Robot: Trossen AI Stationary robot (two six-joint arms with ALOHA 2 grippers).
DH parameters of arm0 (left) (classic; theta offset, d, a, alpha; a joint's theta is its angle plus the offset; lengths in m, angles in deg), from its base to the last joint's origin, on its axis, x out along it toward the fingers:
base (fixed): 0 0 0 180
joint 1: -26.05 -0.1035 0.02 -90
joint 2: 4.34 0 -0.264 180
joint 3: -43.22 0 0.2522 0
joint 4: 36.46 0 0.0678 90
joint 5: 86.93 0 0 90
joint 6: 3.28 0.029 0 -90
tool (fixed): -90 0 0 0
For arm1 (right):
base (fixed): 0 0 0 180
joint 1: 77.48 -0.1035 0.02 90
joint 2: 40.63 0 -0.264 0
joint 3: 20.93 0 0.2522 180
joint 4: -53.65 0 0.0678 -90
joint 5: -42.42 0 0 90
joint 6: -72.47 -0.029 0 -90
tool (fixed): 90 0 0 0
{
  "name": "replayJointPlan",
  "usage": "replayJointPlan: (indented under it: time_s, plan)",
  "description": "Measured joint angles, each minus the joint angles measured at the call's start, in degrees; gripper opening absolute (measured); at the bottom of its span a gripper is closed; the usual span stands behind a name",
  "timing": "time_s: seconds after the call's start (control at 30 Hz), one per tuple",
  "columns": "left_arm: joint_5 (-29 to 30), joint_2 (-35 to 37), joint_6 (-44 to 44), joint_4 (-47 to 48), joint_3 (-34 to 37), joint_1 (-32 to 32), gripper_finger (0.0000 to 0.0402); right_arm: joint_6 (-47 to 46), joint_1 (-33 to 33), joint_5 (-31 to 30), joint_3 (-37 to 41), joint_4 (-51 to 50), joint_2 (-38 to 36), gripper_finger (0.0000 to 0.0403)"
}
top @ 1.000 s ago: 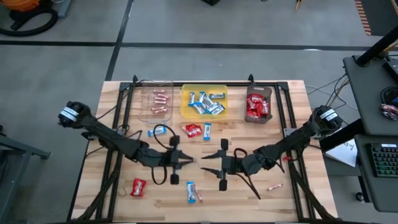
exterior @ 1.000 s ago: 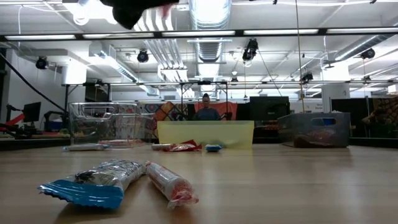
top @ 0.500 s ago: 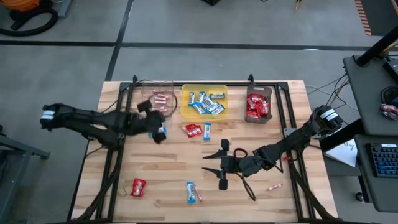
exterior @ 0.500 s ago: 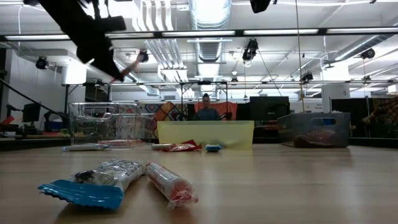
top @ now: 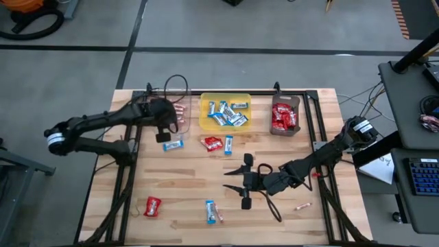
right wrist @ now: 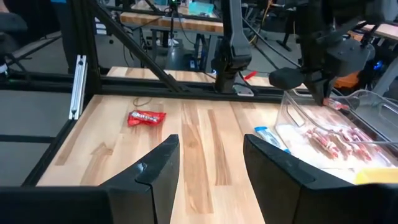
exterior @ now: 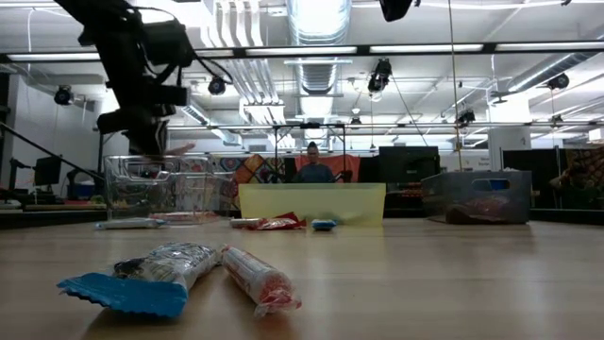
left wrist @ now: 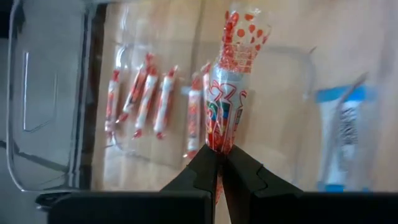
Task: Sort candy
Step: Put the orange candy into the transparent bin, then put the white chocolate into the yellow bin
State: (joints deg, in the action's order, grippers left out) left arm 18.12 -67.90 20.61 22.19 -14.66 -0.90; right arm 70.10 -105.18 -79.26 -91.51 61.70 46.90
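Left arm has swung from mid worktop (top: 171, 206) up to the clear tray (top: 180, 92); left tool (top: 167, 130) now hangs over it, clamped shut on a pinkish stick (left wrist: 227, 93) pointing down at the sticks (left wrist: 146, 93) already lying below. Sort step nearly done, release likely next. Right tool (top: 236, 182) hasn't moved, parked mid worktop, fingers apart, empty. Loose candy left: blue-and-white bar (top: 173, 145) just beside left tool, red packet (top: 152, 205) far from it
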Motion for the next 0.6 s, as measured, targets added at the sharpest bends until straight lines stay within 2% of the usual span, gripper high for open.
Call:
replayJointPlan:
  time_s: [0.2, 0.6]
  plan:
    - [0.51, -3.16, 1.27, -0.02, 0.0, -2.04, 0.0013, -0.73, 0.0, -0.02, 0.02, -1.83, 0.0, 0.0171]
    - [1.49, -5.75, -0.95, 2.38, -1.38, -2.0, 0.0101, -3.46, 0.0, 0.0, 0.03, -3.18, 0.0, 0.0171]
